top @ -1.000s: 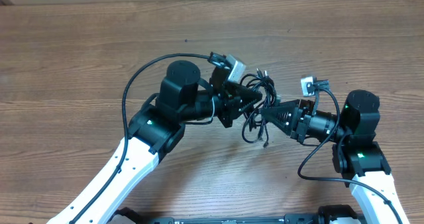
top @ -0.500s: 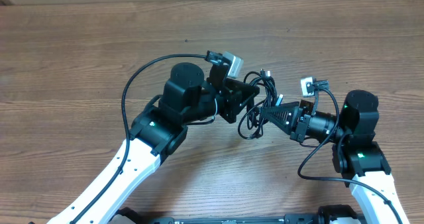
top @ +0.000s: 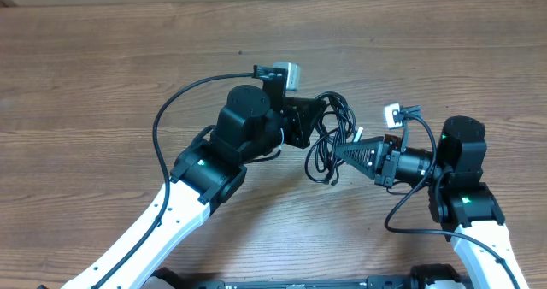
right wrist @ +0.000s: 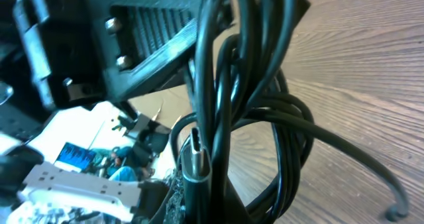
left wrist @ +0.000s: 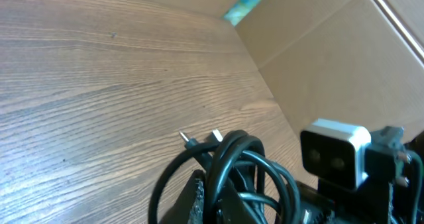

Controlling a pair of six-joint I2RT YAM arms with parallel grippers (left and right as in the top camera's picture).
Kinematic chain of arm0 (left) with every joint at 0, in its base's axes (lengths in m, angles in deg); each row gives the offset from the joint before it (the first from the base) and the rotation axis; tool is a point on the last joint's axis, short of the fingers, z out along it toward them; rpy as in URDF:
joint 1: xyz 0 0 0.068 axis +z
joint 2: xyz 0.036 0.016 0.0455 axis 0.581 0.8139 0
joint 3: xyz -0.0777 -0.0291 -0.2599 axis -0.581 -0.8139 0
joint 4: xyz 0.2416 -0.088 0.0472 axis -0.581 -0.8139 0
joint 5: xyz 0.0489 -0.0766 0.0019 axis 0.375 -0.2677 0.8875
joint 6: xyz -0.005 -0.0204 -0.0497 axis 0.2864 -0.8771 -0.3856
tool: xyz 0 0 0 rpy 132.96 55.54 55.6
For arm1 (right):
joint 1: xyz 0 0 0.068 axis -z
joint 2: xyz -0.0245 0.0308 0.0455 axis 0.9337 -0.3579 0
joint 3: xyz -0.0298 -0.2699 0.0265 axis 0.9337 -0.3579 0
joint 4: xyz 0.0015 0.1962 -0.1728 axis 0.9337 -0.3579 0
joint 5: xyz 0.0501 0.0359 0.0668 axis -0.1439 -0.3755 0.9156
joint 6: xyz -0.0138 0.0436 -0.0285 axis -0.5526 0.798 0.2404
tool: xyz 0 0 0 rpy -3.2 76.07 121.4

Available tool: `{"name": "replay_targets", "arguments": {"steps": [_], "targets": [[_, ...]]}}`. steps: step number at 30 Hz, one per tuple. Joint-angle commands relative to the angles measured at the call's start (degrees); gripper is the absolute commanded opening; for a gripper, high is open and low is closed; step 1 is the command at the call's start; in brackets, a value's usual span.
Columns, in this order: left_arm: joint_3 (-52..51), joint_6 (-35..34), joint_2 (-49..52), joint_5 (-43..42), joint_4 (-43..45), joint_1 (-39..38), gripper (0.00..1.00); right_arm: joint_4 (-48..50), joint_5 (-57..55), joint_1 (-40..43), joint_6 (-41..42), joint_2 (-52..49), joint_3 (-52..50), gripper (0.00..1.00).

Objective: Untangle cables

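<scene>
1. The cables (top: 329, 139) form a looped bundle at the centre of the overhead view, over the table (top: 102, 67).
2. The left claw (top: 313, 123) is clamped on the bundle's upper-left side.
3. The right claw (top: 338, 151) is shut at the bundle's right side, fingers together.

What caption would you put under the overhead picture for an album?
Left arm and right arm meet over a wooden table, with a looped bundle of thin black cables between them.
</scene>
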Motion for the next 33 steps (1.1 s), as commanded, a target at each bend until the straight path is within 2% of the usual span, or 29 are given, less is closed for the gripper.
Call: {"name": "replay_targets", "arguments": {"steps": [1,10,20,24,25,27,30,31,33], "targets": [[1.42,-3.54,-1.4,11.58,1.97,1.88,0.04,-1.22,10.86,-0.28,-4.22,0.35,-0.26,0.04],[1.42,-6.03,-1.4,11.37,-1.33,1.9,0.04,-1.2,16.06,-0.28,-6.67,0.35,-0.26,0.04],[1.42,-6.75,-1.4,13.42,-1.49,1.99,0.04,-1.22,16.04,-0.28,-6.91,0.35,-0.26,0.04],[1.42,-8.44,-1.4,12.02,-0.81,1.99,0.04,-1.42,15.74,-0.28,-6.86,0.35,-0.26,0.26],[1.42,-8.39,-1.42,11.21,-0.81,1.99,0.04,-1.44,15.37,-0.28,-6.86,0.35,-0.26,0.36],[1.42,-6.8,-1.4,9.29,-0.81,1.99,0.04,-1.42,14.25,-0.28,-6.84,0.35,-0.26,0.48],[1.42,-1.55,-1.42,5.7,-0.48,1.99,0.04,-1.42,11.93,-0.28,-6.8,0.35,-0.26,0.59],[1.42,2.8,-1.42,2.16,0.37,1.99,0.04,-1.38,10.82,-0.28,-6.51,0.35,-0.26,0.62],[1.42,6.14,-1.42,-1.2,1.18,1.99,0.04,-1.38,9.42,-0.26,-6.38,0.35,-0.26,0.64]]}}
